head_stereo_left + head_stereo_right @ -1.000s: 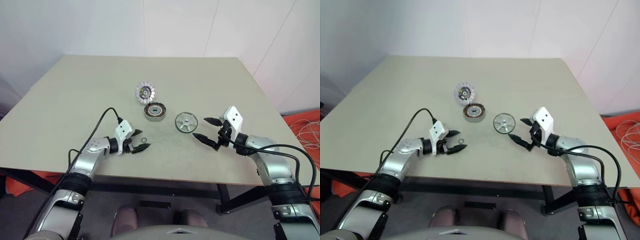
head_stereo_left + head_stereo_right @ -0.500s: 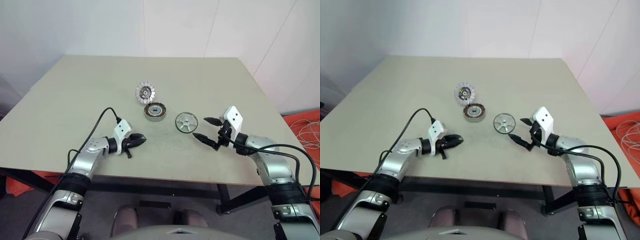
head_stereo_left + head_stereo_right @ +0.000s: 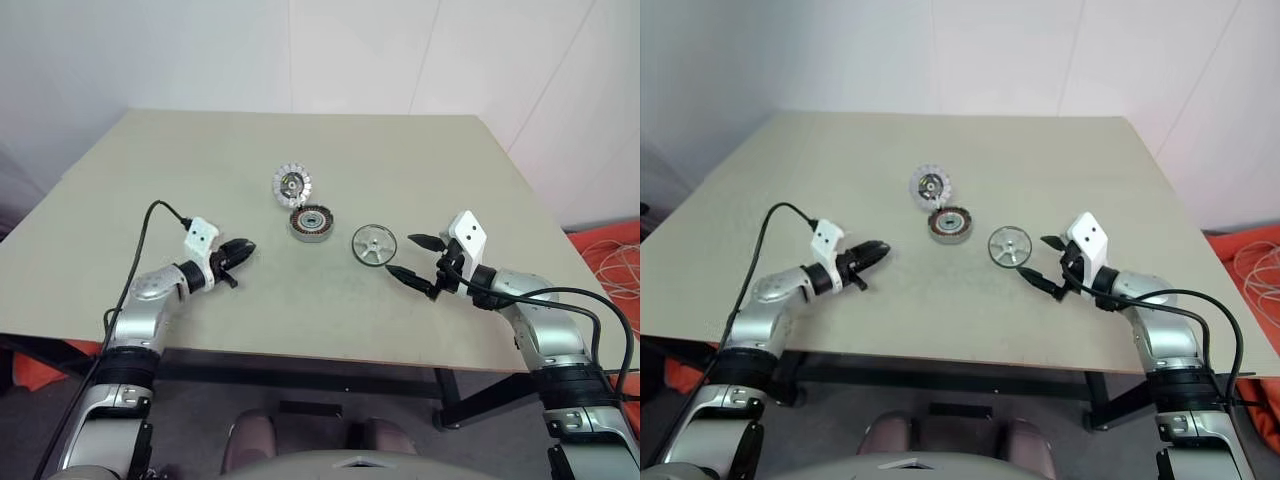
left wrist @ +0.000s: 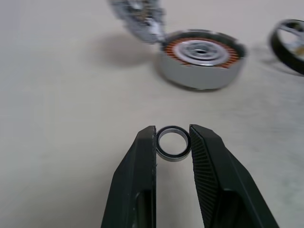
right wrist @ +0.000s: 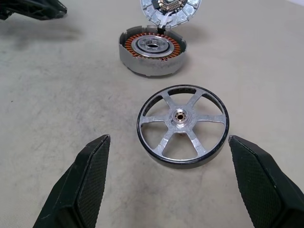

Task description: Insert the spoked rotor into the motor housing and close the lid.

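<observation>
The spoked rotor (image 5: 183, 124) lies flat on the table, a silvery disc with a dark rim, just in front of my open right gripper (image 3: 418, 257). Left of it sits the motor housing (image 3: 311, 222), copper windings showing around its pale hub. The lid (image 3: 291, 183) with white segments leans against the housing's far side. My left gripper (image 4: 173, 142), left of the housing and above the table, is shut on a small metal ring (image 4: 173, 143) pinched between its fingertips. From the head camera the left gripper (image 3: 240, 249) points toward the housing.
The beige table (image 3: 200, 160) has free room all round the parts. Its front edge runs beneath both arms. Pale cable coils (image 3: 610, 260) lie on the floor past the right edge.
My left gripper closed on the small metal ring, lifted it off the table and moved left with it. The right arm and the motor parts kept still.
</observation>
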Robot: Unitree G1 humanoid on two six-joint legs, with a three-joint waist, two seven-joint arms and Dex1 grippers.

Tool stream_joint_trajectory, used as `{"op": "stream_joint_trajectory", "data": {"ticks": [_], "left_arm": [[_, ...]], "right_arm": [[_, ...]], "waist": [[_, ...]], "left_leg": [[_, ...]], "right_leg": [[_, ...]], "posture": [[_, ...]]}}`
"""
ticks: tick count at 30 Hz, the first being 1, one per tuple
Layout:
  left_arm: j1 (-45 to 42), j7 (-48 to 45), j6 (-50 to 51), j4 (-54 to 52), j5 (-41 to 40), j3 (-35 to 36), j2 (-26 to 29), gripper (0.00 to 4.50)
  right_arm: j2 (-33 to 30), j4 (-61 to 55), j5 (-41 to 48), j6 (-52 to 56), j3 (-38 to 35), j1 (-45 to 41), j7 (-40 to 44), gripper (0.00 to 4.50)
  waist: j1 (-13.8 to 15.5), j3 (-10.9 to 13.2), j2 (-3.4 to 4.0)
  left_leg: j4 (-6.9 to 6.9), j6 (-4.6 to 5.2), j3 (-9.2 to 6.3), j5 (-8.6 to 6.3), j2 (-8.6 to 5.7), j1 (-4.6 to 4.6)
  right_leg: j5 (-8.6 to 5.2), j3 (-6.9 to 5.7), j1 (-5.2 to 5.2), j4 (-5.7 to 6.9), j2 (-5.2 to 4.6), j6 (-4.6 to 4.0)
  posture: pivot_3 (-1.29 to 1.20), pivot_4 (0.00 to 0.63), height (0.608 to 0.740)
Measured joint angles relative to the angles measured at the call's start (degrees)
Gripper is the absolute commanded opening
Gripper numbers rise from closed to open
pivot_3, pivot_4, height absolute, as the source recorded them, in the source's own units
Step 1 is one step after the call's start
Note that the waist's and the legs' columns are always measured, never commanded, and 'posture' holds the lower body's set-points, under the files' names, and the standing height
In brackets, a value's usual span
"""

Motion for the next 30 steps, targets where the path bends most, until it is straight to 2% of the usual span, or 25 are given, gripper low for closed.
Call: {"op": "stream_joint_trajectory", "data": {"ticks": [9,20,21,30], "left_arm": [[-1.7,18.6,1.2,5.6,2.2,7.4,0.0,0.68],[-2.1,21.9,8.9,5.6,-0.4,9.6,-0.9,0.68],[-2.1,22.0,9.4,5.2,-0.4,9.6,-0.9,1.41],[-0.4,23.0,11.1,1.3,0.9,8.7,-0.8,4.40]], "right_arm": [[0.0,0.0,0.2,0.0,0.0,-0.1,0.0,4.50],[0.0,0.0,0.2,0.0,0.0,-1.3,0.2,4.50],[0.0,0.0,0.2,0.0,0.0,-1.3,0.2,4.50],[0.0,0.0,0.2,0.0,0.0,-1.3,0.7,4.50]], "waist": [[0.0,0.0,-0.02],[0.0,0.0,-0.02],[0.0,0.0,-0.02],[0.0,0.0,-0.03]], "left_leg": [[0.05,0.00,-0.03,0.00,0.00,-0.02],[0.05,0.00,-0.04,0.00,0.01,-0.04],[0.05,0.00,-0.04,0.00,0.01,-0.04],[0.05,0.01,-0.04,0.00,0.01,-0.06]], "right_leg": [[-0.04,-0.01,0.00,0.00,0.01,0.08],[-0.04,-0.02,-0.02,0.00,0.01,0.07],[-0.04,-0.02,-0.02,0.00,0.01,0.07],[-0.05,-0.02,-0.04,0.00,0.01,0.08]], "posture": [[0.00,0.000,0.740],[0.00,0.000,0.740],[0.00,0.000,0.740],[0.00,0.000,0.740]]}}
